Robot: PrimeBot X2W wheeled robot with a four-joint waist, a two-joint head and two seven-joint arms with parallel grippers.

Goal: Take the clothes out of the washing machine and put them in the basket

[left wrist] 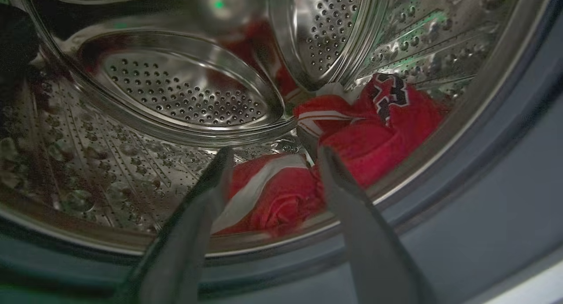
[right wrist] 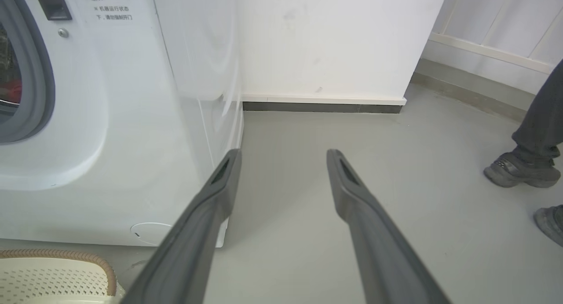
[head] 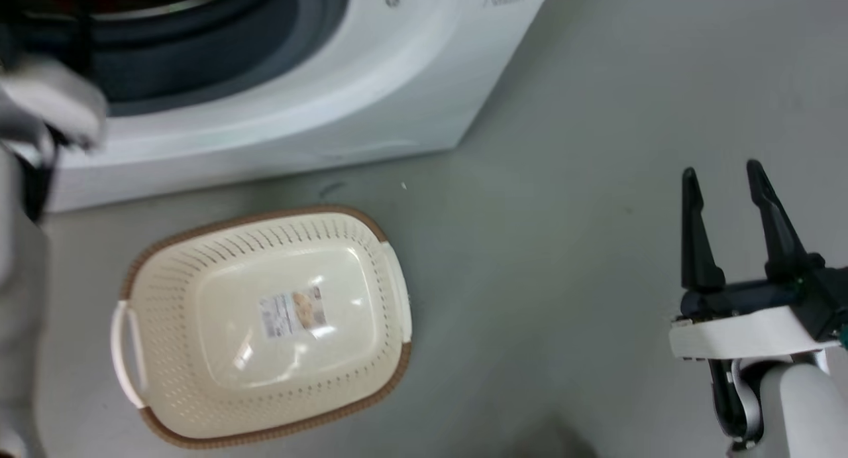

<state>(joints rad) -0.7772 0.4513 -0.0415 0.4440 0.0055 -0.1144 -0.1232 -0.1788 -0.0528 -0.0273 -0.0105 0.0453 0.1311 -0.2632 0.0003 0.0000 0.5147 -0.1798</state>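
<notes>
Reach into washing machine [left wrist: 132,172]: left fingers [left wrist: 200,216] spread wide, holding nothing.
Clothes [left wrist: 281,203] lie just past and between the tips, low inside; judged best to push deeper, straddle a thick fold, then close. Right fingers [head: 695,252] wide apart, empty; basket [head: 165,292] well to their left.

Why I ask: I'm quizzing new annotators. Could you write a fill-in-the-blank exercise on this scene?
1. The clothes lie in the steel ____ of the washing machine.
2. The basket holds ____ clothes.
3. The left gripper points toward the clothes with its fingers ____.
Missing words: drum; no; open.
</notes>
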